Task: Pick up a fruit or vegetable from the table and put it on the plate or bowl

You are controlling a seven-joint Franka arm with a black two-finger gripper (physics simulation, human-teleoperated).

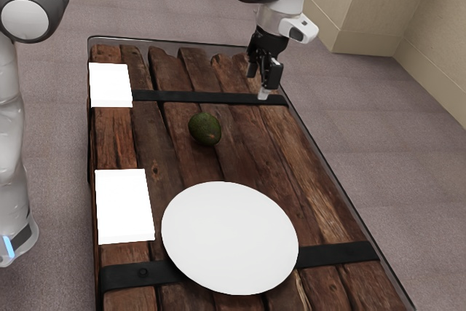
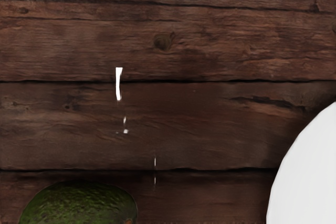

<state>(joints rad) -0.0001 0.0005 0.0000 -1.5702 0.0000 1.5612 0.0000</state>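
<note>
Dark weathered wood: that's the table under me, and the white plate sits well off, beyond the avocado from my gripper. The avocado lies on the planks between gripper and plate, offset toward the arm's base side and apart from the plate. Its long axis looks to run roughly along the boards. My gripper hovers near the table's edge, fingers apart, holding nothing. No label or writing I can read.
</note>
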